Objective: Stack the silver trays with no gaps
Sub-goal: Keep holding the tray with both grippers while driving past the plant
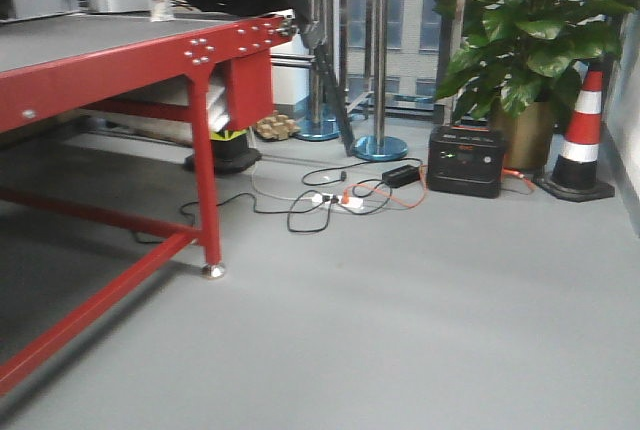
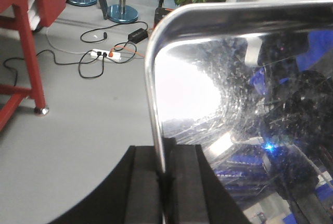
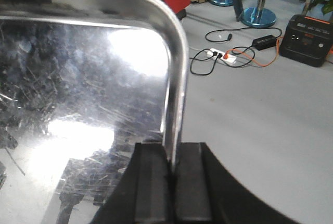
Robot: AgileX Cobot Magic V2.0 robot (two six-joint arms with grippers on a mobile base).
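A: Where is the silver tray [image 2: 234, 104] held?

B: It is held in the air above the grey floor [image 2: 78, 130]. One side rim is clamped between the pads of the left gripper [image 2: 165, 179], and the opposite rim is pinched by the right gripper [image 3: 173, 164]. It is judged to be one tray.

A: How is this step done well?

B: The tray should be carried level, with both arms moved together. The other trays are not seen here. The corners should be aligned before lowering, otherwise a gap may be left.
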